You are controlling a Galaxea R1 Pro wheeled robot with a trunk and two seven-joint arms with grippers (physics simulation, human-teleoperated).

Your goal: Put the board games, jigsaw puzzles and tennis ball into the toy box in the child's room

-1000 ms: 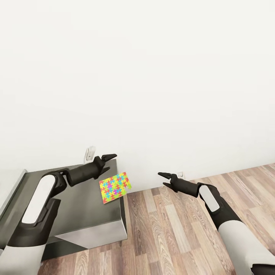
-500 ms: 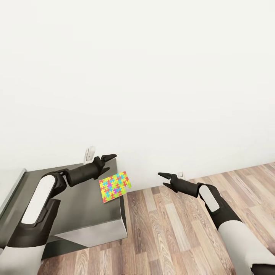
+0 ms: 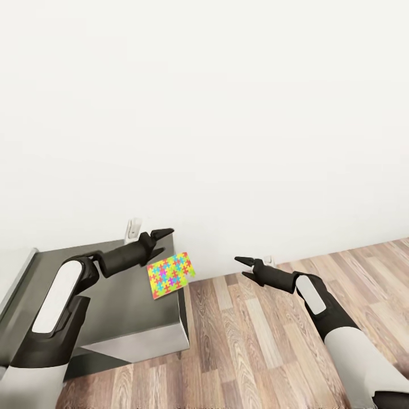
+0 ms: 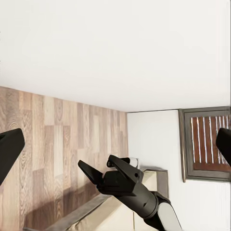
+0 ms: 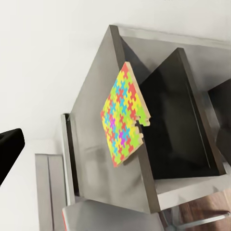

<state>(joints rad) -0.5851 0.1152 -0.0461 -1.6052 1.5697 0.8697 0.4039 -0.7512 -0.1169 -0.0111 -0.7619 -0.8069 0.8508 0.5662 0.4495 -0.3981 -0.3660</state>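
One jigsaw puzzle [image 3: 171,275], a thin square of bright interlocking pieces, lies at the right edge of the table's dark grey wing [image 3: 125,309] and juts out over the floor. The right wrist view shows the puzzle [image 5: 124,118] tilted over the table edge [image 5: 91,144], with a notch in one side. My left gripper [image 3: 165,237] hovers open just above and behind the puzzle, with nothing between its fingers. Over the floor to the right of the table, my right gripper [image 3: 243,267] is open and empty too; the left wrist view also catches it [image 4: 98,168].
A white wall runs close behind the table, with a socket [image 3: 133,228] above it and another [image 3: 267,260] low by the right gripper. Wood plank floor [image 3: 255,335] spreads to the right. The table's light grey top [image 3: 14,272] starts at the far left.
The whole picture has shifted a little, so the camera moved: table, puzzle and floor sit slightly higher. Both arms hold the same pose and both grippers stay open.
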